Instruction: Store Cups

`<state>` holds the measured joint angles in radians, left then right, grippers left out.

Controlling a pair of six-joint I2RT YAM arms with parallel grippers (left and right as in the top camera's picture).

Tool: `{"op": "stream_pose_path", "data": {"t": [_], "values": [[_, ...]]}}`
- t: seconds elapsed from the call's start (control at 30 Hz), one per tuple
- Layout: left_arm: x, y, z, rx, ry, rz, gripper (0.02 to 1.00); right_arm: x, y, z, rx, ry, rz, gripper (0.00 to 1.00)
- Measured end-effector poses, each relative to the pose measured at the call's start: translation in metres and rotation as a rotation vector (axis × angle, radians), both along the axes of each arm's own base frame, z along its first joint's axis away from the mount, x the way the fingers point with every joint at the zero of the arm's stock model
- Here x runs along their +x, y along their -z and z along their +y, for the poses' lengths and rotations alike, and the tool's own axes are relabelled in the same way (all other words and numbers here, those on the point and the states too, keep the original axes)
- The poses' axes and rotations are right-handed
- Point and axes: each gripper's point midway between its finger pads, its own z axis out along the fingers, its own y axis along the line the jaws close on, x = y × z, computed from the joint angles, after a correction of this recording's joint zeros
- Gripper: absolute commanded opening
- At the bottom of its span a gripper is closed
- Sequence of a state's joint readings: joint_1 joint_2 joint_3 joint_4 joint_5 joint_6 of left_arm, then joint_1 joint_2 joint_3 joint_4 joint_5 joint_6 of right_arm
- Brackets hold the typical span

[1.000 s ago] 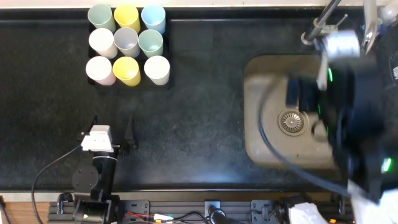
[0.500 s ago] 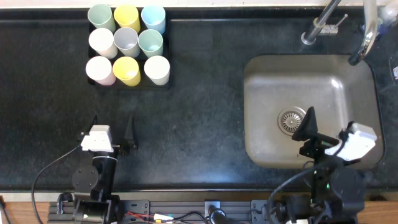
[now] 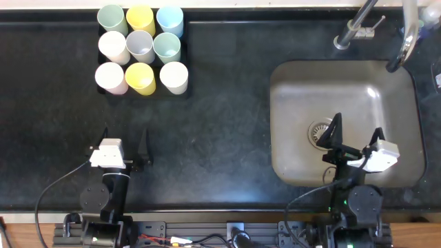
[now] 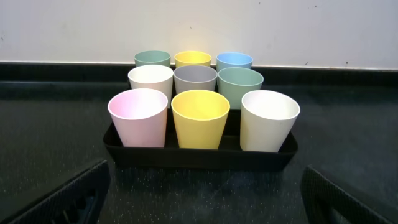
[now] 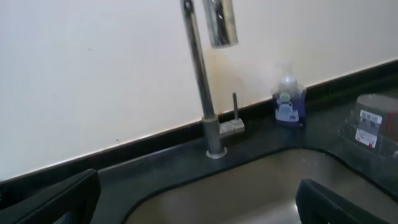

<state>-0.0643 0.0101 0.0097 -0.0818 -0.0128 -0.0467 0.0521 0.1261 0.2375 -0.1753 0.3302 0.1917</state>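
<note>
Top view: nine cups [image 3: 141, 48] sit in the tray [image 4: 199, 158], far-left counter [image 3: 227, 138]. Left gripper [image 3: 125, 141] nr its base, right gripper [image 3: 356, 136] by sink [image 3: 386, 89], both spread wide, empty. Looks done; I'd keep clear of tray.

A dark, speckled stone worktop [image 3: 220, 151] ran the full width of the scene and met a plain off-white wall [image 4: 199, 25] above a low black upstand [image 4: 62, 66]. A stainless steel sink [image 3: 389, 86] was set into the worktop at the right, with a round drain [image 3: 317, 132] in its floor. A tall chrome tap [image 5: 204, 87] rose from the ledge behind the basin. Near it stood a blue soap dispenser [image 5: 289, 99], and a clear plastic container [image 5: 373, 124] sat further along. The light was soft and even.
</note>
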Motion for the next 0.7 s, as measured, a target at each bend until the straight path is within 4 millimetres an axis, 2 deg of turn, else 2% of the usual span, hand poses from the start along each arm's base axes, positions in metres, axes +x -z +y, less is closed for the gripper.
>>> {"op": "stream_pose_path", "data": {"t": [0.3,0.4,0.7], "values": [[0.0,0.0,0.0,0.0,0.0,0.0,0.998,0.004,0.054,-0.001,0.001,0.005,0.026,0.998],[0.0,0.0,0.0,0.0,0.0,0.0,0.998,0.005,0.059,-0.001,0.001,0.005,0.028,0.998],[0.0,0.0,0.0,0.0,0.0,0.0,0.998,0.006,0.052,-0.001,0.007,0.005,-0.015,0.998]]}}
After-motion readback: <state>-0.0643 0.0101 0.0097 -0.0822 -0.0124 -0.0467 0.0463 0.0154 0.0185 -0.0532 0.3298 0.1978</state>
